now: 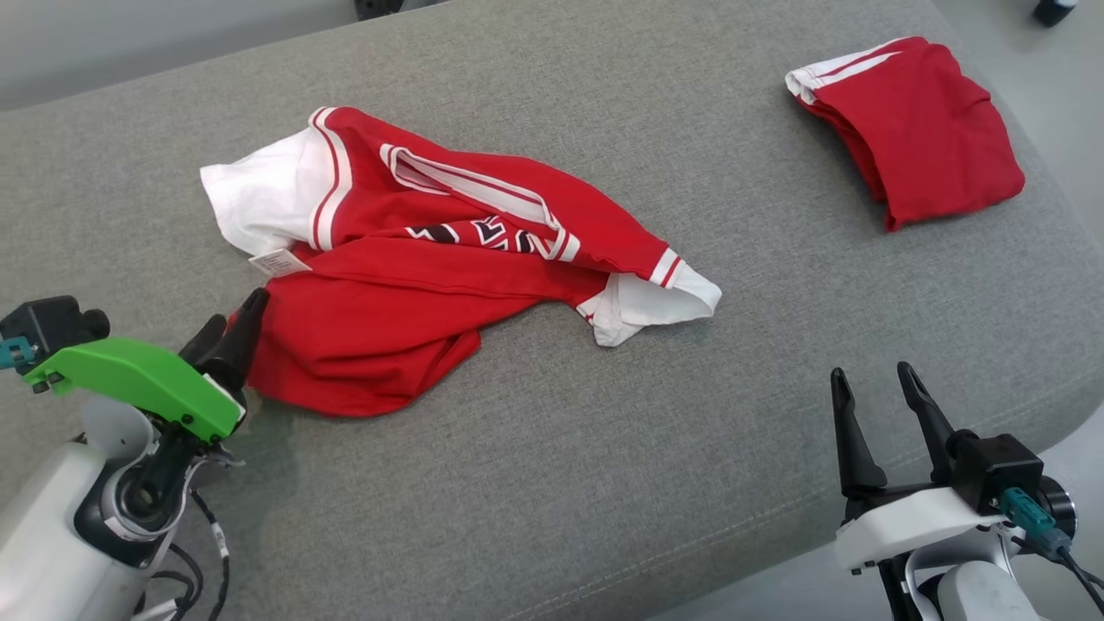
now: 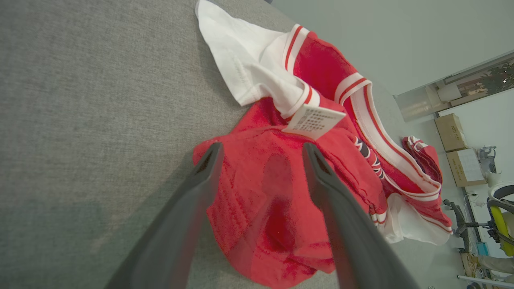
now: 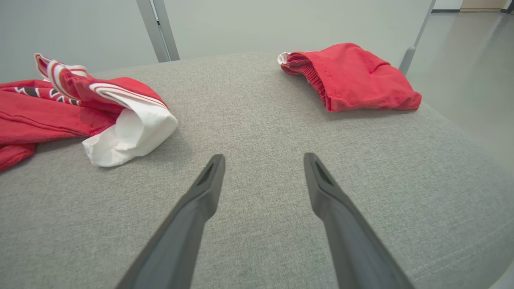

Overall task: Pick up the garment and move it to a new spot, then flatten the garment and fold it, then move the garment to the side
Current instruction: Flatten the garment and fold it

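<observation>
A grey fabric worktop (image 1: 552, 500) spans the head view, with its rounded front edge at the lower right. The garment (image 1: 414, 293), a red jersey with white sleeves and red-and-white trim, lies crumpled on the worktop left of centre. One white sleeve spreads toward the far left and the other is bunched at the right end. Dark lettering is partly hidden in the folds. A folded red cloth (image 1: 923, 129) with white stripes sits well apart from it, near the far right corner. The left gripper (image 1: 231, 315), behind a green cover (image 1: 138, 379), is at the garment's near left edge. In the left wrist view its fingers (image 2: 196, 188) stand spread wide, with red cloth lying between and below them, and they clamp nothing. The right gripper (image 1: 871, 373) hovers at the lower right over bare worktop. Its fingers are parted and empty, well apart from both garment and cloth. A white tag (image 1: 278, 261) pokes out of the garment just beyond the left fingertips.
</observation>
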